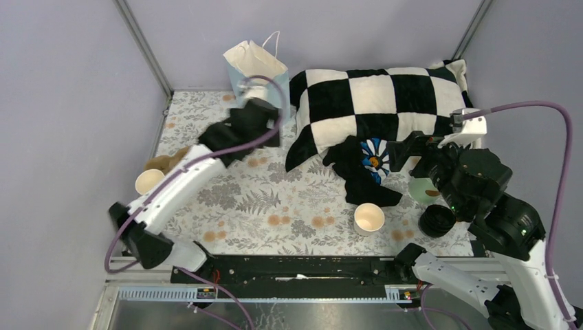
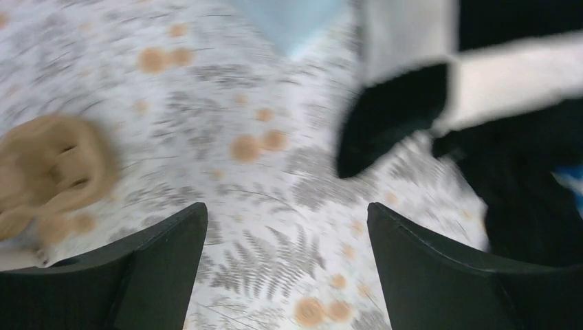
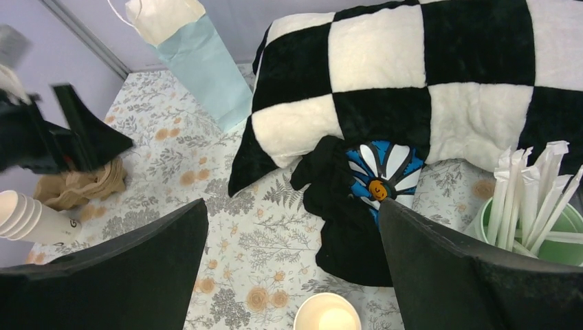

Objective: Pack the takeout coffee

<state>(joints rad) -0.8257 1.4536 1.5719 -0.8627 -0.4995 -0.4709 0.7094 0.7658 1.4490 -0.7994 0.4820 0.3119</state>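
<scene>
The takeout coffee cup [image 1: 369, 218] stands lidless and upright on the floral tablecloth, near the front; in the right wrist view it [image 3: 327, 319] sits at the bottom edge, between and below the jaws. A round black lid [image 1: 437, 220] lies to its right. My right gripper [image 1: 402, 150] [image 3: 292, 206] is open and empty, held above the black cloth. My left gripper [image 1: 265, 124] [image 2: 287, 210] is open and empty above the tablecloth, close to the light blue paper bag [image 1: 253, 67] [image 3: 206, 65].
A checkered pillow [image 1: 385, 100] lies at the back right, with a black cloth with a blue daisy [image 1: 368, 168] in front of it. A mint-green cup of straws [image 3: 543, 220] stands right. A stack of cream cups [image 1: 149, 182] and a brown crumpled thing [image 2: 55, 165] lie left.
</scene>
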